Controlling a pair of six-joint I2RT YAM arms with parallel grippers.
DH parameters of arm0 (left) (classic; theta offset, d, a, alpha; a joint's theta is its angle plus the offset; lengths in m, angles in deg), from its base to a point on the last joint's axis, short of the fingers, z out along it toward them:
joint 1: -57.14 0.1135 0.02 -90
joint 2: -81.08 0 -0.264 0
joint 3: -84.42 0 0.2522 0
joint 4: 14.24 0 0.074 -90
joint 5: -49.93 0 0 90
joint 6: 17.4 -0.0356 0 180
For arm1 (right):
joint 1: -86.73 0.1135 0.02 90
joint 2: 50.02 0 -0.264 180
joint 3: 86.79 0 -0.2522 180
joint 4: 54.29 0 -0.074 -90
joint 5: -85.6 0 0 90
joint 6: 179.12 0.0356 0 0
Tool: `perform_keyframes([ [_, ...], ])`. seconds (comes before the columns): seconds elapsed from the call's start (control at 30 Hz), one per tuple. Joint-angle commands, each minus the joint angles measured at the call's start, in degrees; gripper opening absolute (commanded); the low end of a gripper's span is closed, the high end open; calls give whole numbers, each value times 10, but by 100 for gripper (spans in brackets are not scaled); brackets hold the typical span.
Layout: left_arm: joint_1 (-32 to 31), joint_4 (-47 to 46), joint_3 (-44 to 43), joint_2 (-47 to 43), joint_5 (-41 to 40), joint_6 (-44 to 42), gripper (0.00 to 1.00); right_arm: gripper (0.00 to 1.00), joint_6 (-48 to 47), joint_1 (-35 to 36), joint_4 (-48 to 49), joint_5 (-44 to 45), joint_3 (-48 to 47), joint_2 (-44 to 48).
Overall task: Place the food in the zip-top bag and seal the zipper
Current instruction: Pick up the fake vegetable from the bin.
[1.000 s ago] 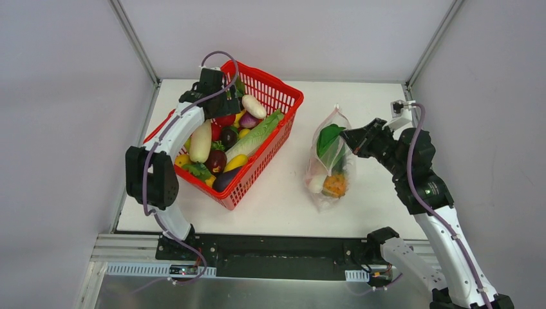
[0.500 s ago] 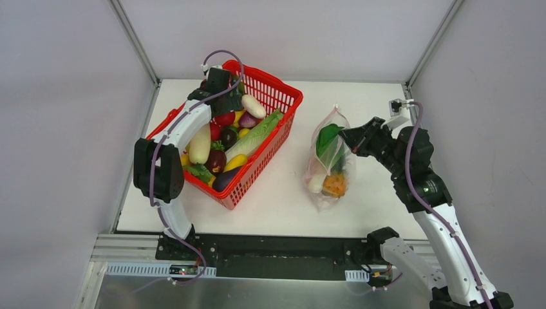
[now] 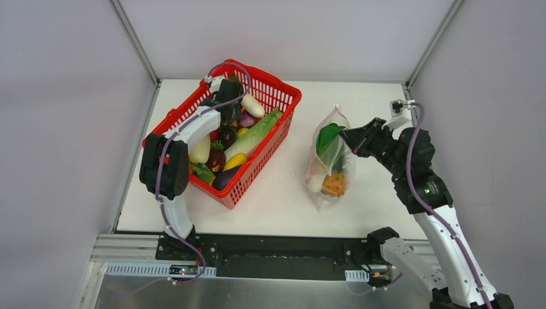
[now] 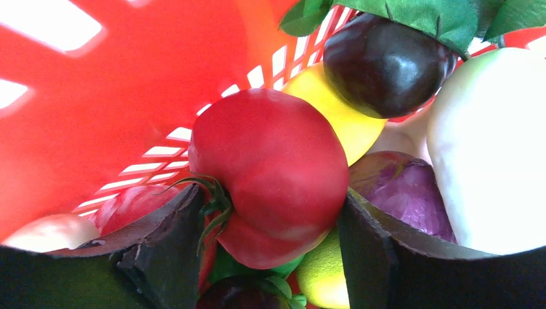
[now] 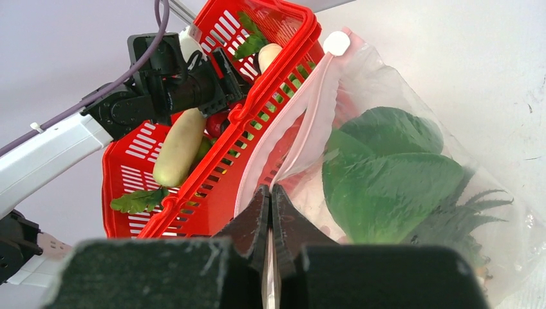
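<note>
The left gripper [image 4: 269, 206] is down in the basket [image 3: 256, 170], at its 12 o'clock end, with its jaws set either side of the red fruit [image 4: 270, 148]. Whether they pinch it yet I cannot tell. Close across its widest part, clear of the purple onion [image 4: 405, 193] at 3 o'clock, then lift straight up. The right gripper [image 5: 270, 193] is clamped on the mouth edge of the bag [image 3: 331, 164], at 3 o'clock of the basket; that mouth should gape wide.

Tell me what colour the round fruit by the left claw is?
Red fruit, green stem; clearest in left wrist view.
</note>
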Motion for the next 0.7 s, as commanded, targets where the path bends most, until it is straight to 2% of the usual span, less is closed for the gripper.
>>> perform_keyframes([
  [0.0, -11, -28, 23, -30, -61, 15, 51, 0, -5, 0, 33, 0, -4, 17],
  [0.13, -22, -44, 43, -78, -64, 6, 35, 0, -6, 0, 31, 2, -4, 22],
  [0.4, -35, -73, 66, -154, -75, -26, 29, 0, -4, 0, 27, -1, -3, 28],
  [0.53, -41, -70, 73, -181, -54, -33, 26, 0, -3, 0, 25, 0, -4, 32],
  [0.67, -72, -80, 88, -238, -12, -56, 25, 0, -1, 0, 25, 0, -4, 33],
])
